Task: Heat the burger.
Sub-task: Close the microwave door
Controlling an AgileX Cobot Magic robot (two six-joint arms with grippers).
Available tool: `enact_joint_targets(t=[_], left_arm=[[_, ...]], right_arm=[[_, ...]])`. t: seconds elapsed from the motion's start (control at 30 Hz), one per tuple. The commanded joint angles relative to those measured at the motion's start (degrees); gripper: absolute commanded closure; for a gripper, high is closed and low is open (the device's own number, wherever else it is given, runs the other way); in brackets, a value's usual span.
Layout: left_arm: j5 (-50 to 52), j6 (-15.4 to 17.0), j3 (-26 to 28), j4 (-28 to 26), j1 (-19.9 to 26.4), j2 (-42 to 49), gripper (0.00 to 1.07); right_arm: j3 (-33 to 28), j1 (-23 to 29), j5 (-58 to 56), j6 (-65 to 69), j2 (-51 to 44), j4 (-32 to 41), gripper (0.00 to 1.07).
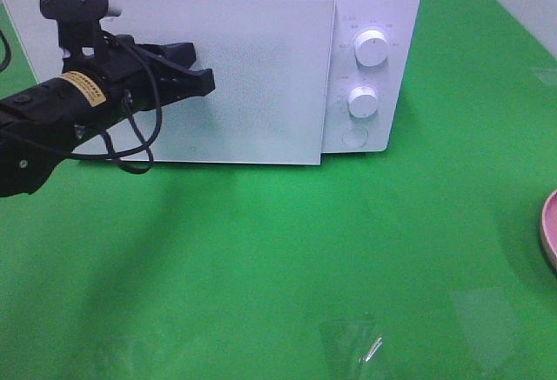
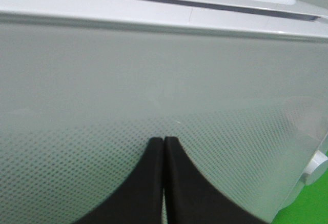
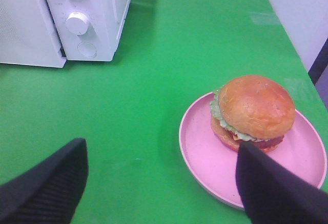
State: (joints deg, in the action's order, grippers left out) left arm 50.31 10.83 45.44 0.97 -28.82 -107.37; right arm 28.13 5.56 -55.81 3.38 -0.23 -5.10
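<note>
A white microwave [image 1: 261, 58] is sitting at the back of a green table [image 1: 287, 258], its door [image 1: 226, 76] facing forward and looking shut or nearly so. The door's window is showing a fine dotted mesh. On the panel to the right of the door, two round white knobs are sitting one above the other, the upper knob [image 1: 372, 49] over the lower knob [image 1: 362, 101], with a round button [image 1: 353, 136] below them. A pink plate [image 3: 256, 155] is resting on the table well apart from the microwave, off to its right, only its rim peeking in at the edge of the high view. Faint glare patches are shining on the table near the front.
</note>
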Motion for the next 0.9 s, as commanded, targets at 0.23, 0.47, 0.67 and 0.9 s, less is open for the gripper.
enact_joint_targets(t=[0.23, 0.47, 0.67, 0.9], left_arm=[[-3.21, -3.09, 6.3, -5.1, -3.04, -2.41, 1.07], [-4.87, -3.04, 9.57, -5.44, -3.95, -4.01, 1.07], [-6.59, -3.21, 13.24, -6.76, -4.81, -5.61, 1.07], [-8.48, -4.3, 17.25, -7.56, -5.39, -7.56, 1.07]], right_arm=[[0.0, -0.17, 0.63, -0.46, -1.55, -0.11, 0.31], [0.0, -0.17, 0.63, -0.46, -1.55, -0.11, 0.31], [0.0, -0.17, 0.63, -0.46, -1.55, -0.11, 0.31], [0.0, -0.17, 0.63, -0.46, -1.55, -0.11, 0.31]])
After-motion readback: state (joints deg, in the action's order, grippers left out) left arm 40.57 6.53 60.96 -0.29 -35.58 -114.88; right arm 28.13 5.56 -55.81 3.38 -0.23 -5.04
